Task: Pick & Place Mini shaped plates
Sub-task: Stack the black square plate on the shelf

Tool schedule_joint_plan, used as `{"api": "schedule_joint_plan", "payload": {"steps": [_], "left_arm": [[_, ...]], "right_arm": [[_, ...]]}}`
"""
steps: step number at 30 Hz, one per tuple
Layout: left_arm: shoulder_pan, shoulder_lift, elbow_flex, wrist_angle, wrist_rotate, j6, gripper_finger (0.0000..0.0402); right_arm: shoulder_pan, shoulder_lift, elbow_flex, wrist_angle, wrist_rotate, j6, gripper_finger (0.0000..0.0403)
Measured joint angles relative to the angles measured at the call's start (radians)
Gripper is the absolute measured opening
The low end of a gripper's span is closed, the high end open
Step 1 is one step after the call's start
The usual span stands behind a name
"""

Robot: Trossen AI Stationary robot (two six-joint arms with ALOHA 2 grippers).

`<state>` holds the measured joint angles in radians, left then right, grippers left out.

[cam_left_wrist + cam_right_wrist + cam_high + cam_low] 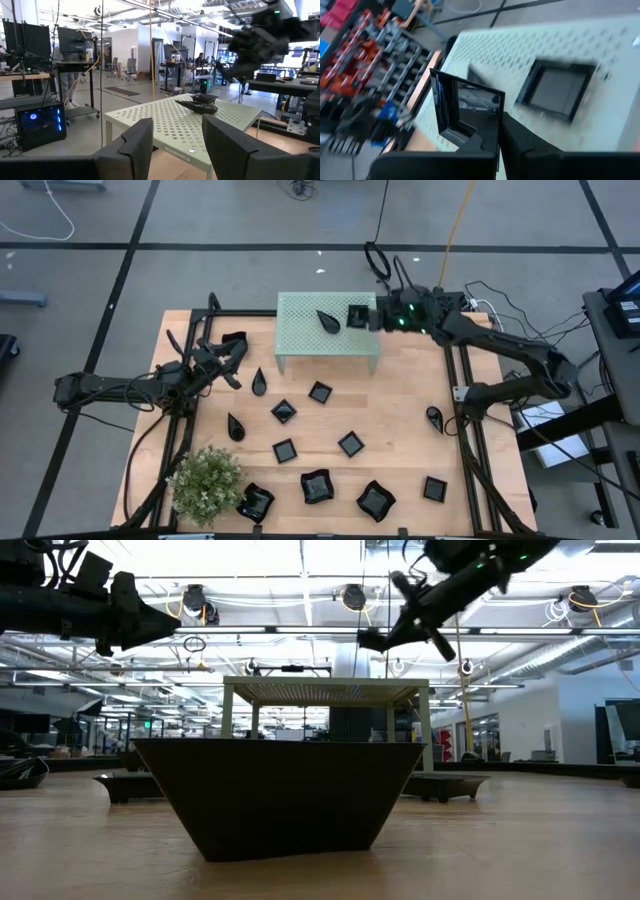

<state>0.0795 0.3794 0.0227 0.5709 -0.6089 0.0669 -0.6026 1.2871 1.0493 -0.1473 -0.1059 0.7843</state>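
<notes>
Mint stand (300, 330), right hand (499, 131) pinching square plate (462, 112)

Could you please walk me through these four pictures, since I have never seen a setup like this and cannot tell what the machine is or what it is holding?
This is a robot with two dark arms working at a wooden table, each ending in a two-finger gripper. One picture looks straight down from above, one looks level across the tabletop, and the other two come from cameras on each arm's wrist.

On the table stand a mint-green perforated stand, a green bushy plant and many small glossy black plates, some square, some teardrop-shaped. The stand already carries a teardrop plate and a square one.

The right gripper is over the stand, shut on the edge of a small square plate. The left gripper waits at the table's left side, open and holding nothing.
</notes>
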Motion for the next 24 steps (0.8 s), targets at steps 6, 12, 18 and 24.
{"api": "schedule_joint_plan", "payload": {"steps": [6, 12, 18, 24], "left_arm": [[0.0, 0.0, 0.0, 0.0, 0.0, 0.0, 0.0173], [0.0, 0.0, 0.0, 0.0, 0.0, 0.0, 0.0173], [0.0, 0.0, 0.0, 0.0, 0.0, 0.0, 0.0173], [0.0, 0.0, 0.0, 0.0, 0.0, 0.0, 0.0173]], "right_arm": [[-0.063, 0.129, 0.097, -0.021, -0.003, -0.008, 0.0], [-0.093, 0.176, 0.115, -0.032, -0.009, 0.0, 0.0], [-0.107, 0.167, 0.116, -0.065, -0.034, -0.027, 0.0], [-0.116, 0.164, 0.116, -0.107, -0.033, -0.098, 0.0]]}}
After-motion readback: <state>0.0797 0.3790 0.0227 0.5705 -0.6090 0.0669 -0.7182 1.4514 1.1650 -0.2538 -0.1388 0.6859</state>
